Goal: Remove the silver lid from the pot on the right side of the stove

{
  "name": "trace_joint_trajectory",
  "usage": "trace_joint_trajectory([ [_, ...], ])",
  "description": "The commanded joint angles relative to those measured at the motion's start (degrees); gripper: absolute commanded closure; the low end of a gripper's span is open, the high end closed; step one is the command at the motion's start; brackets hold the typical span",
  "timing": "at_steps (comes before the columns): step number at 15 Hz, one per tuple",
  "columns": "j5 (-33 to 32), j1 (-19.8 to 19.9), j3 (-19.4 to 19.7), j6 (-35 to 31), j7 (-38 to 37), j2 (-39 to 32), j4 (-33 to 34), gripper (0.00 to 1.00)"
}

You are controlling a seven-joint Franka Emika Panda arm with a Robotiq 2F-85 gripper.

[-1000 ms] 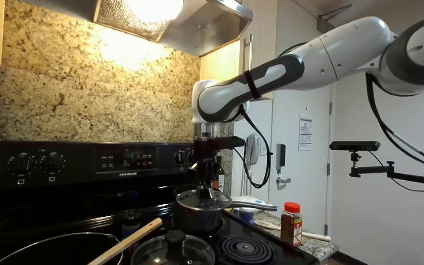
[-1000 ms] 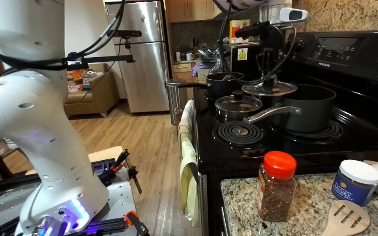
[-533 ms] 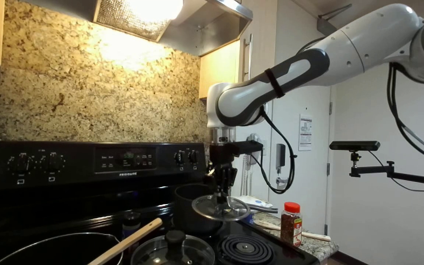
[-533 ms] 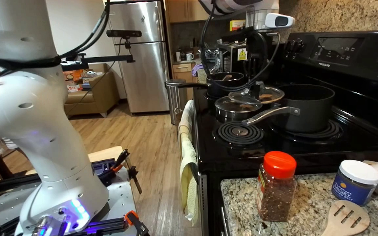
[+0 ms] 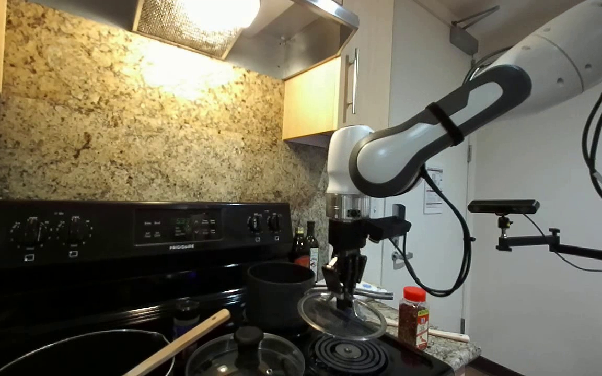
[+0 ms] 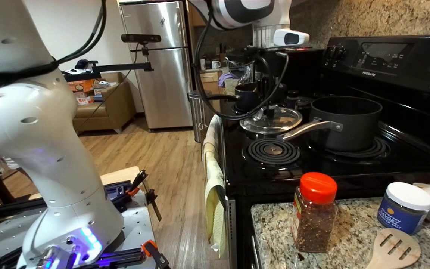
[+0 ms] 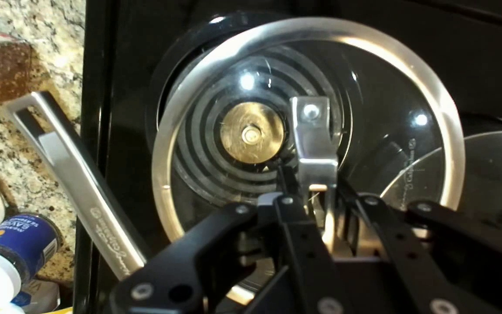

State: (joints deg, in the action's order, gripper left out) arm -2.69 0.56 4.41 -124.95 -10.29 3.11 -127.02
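The silver lid is clear glass with a shiny silver rim and an arched metal handle; it shows in both exterior views [image 5: 327, 319] [image 6: 287, 118] and the wrist view [image 7: 445, 107]. My gripper [image 5: 345, 298] is shut on its handle, with a finger on each side in the wrist view [image 7: 314, 179]. The lid hangs in the air, tilted, beside the pot and roughly over the front coil burner [image 5: 349, 352]. The dark pot [image 5: 280, 297] stands uncovered on the rear burner of the black stove [image 5: 102, 230]. It also shows in an exterior view [image 6: 345, 129].
A glassy lid with a black knob [image 5: 249, 342] sits left of the front burner. A large pan [image 5: 55, 347] holds a wooden utensil [image 5: 181, 342]. A red-capped jar [image 6: 315, 220], a blue jar [image 6: 399, 216] and a slotted spatula [image 6: 394, 248] lie on the counter.
The gripper has carried the lid off the pot, away from the back panel, to near the front burner. The lid is now more tilted, and the pot's opening shows.
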Motion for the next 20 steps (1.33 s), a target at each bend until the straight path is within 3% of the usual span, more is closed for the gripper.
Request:
trace_joint_trajectory([
  [1, -0.33, 0.74, -1.02, -2.11, 1.04, 4.64, -4.79, 0.88],
  [7, -0.03, 1.57, -0.55, -2.35, 0.34, 0.56, -3.75, 0.88],
  [15, 1.34, 3.07, 1.07, -2.34, -0.24, -11.66, 3.97, 0.88],
  [20, 2.48, 3.27, 1.38, -1.69, 0.66, -15.12, 7.72, 0.88],
])
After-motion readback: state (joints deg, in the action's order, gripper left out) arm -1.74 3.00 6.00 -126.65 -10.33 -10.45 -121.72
